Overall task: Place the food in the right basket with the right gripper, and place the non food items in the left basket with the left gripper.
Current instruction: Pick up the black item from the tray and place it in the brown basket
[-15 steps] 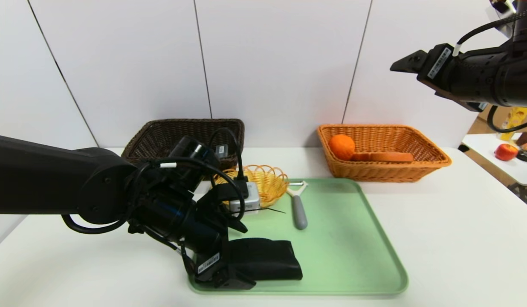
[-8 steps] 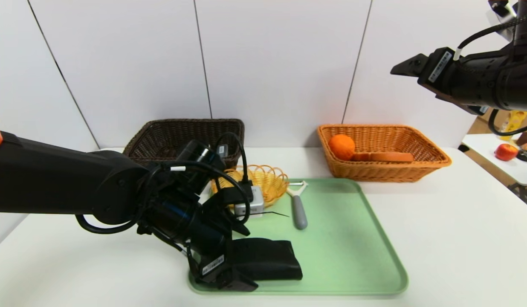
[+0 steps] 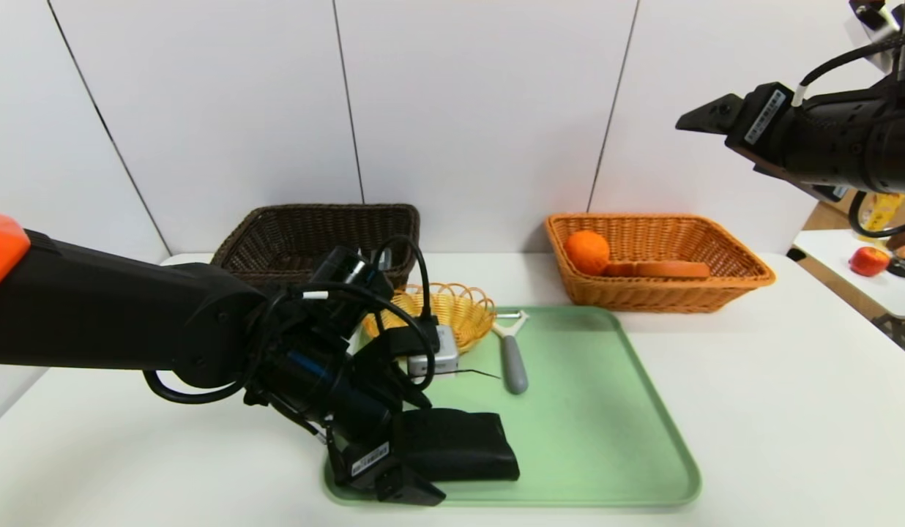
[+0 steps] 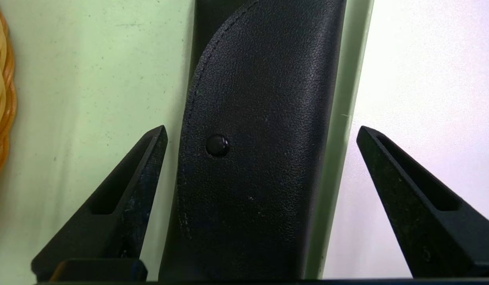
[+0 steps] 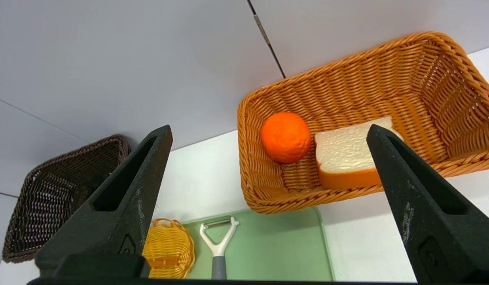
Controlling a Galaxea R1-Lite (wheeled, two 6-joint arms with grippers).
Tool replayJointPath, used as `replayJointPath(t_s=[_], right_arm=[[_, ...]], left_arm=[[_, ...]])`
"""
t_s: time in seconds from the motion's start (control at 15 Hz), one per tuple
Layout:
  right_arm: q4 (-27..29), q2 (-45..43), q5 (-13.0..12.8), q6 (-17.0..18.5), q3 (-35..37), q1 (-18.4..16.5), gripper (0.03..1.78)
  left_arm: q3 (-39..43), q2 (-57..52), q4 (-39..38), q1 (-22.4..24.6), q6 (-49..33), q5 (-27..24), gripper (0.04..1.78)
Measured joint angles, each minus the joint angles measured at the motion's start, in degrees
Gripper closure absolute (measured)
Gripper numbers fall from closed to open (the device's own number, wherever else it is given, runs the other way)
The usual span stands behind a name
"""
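Note:
A black pouch (image 3: 460,454) lies at the front left of the green tray (image 3: 606,410). My left gripper (image 3: 405,468) is open and low over the pouch's left end. In the left wrist view the gripper (image 4: 262,132) straddles the pouch (image 4: 252,158), with one finger over the tray and one over the table. A grey-handled peeler (image 3: 512,366) lies on the tray. A whitish camera (image 3: 444,351) sits on the left wrist. The orange (image 3: 587,251) and the bread slice (image 3: 668,269) lie in the orange-tan right basket (image 3: 745,274). The dark brown left basket (image 3: 277,227) stands at the back left. My right gripper (image 3: 698,121) hangs open and empty high at the right, and shows in its own view (image 5: 268,128).
A small round yellow basket (image 3: 460,311) sits at the tray's back left corner, next to the peeler head. A red apple (image 3: 868,260) lies on a separate table at the far right. The wall stands just behind both baskets.
My left arm has pushed a little to the right and lower, bringing its open jaws further over the pouch's left end. My right gripper has drifted slightly to the right.

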Motion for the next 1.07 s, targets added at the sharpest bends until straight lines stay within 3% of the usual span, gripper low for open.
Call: replayJointPath(t_s=[1.07], right_arm=[[0.3, -1.83, 1.84, 0.0, 0.9, 0.0, 0.11]], left_arm=[[-0.22, 2.07, -1.74, -1.19, -0.1, 0.04, 0.13]])
